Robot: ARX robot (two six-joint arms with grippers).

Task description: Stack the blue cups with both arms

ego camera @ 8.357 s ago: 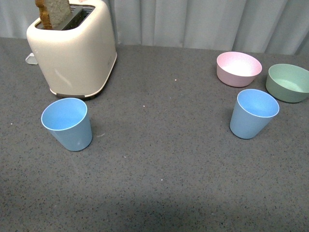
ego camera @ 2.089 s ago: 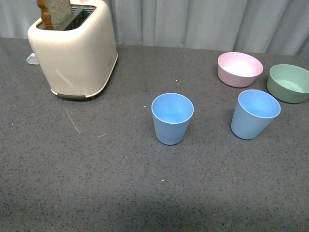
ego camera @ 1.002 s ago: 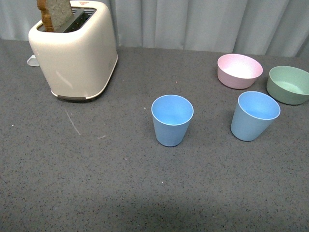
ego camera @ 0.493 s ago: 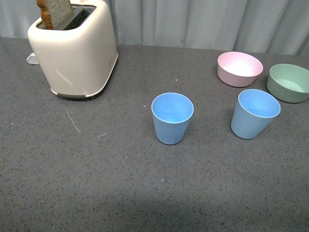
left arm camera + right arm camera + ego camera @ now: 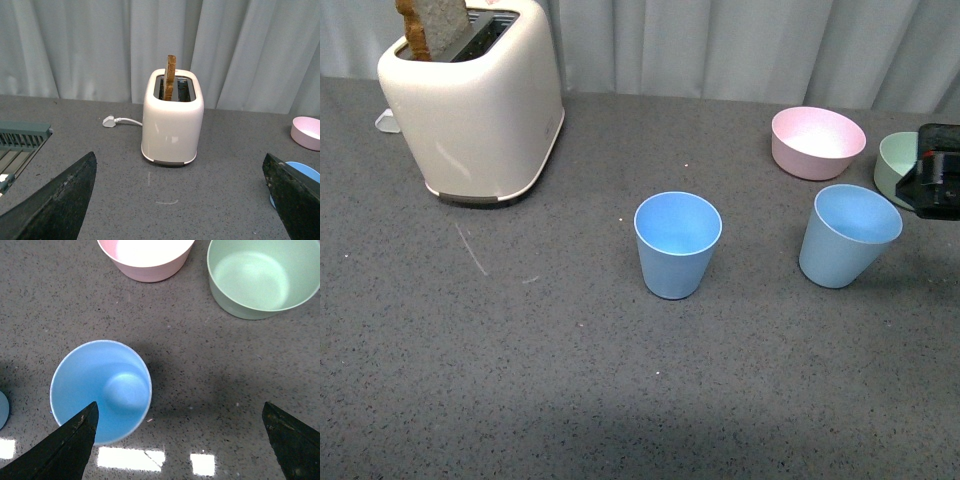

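Two blue cups stand upright and apart on the grey table: one in the middle (image 5: 677,245), the other to its right (image 5: 848,236). My right gripper (image 5: 937,185) pokes in at the right edge, just beyond the right cup. From above in the right wrist view, that gripper (image 5: 182,445) is open, and the cup (image 5: 100,392) sits off to one side by one finger (image 5: 70,445), not between the two. A sliver of the middle cup (image 5: 2,410) shows at the edge. My left gripper (image 5: 180,210) is open over bare table, with a cup's rim (image 5: 305,171) behind one finger (image 5: 295,200).
A cream toaster (image 5: 475,100) holding a slice of bread stands at the back left, its plug (image 5: 109,121) lying behind it. A pink bowl (image 5: 817,142) and a green bowl (image 5: 892,160) sit at the back right, close to the right cup. A rack (image 5: 20,145) lies at the far left.
The left cup went from beside the toaster to the table's middle. In the last half second my right gripper came in at the right edge, covering part of the green bowl.
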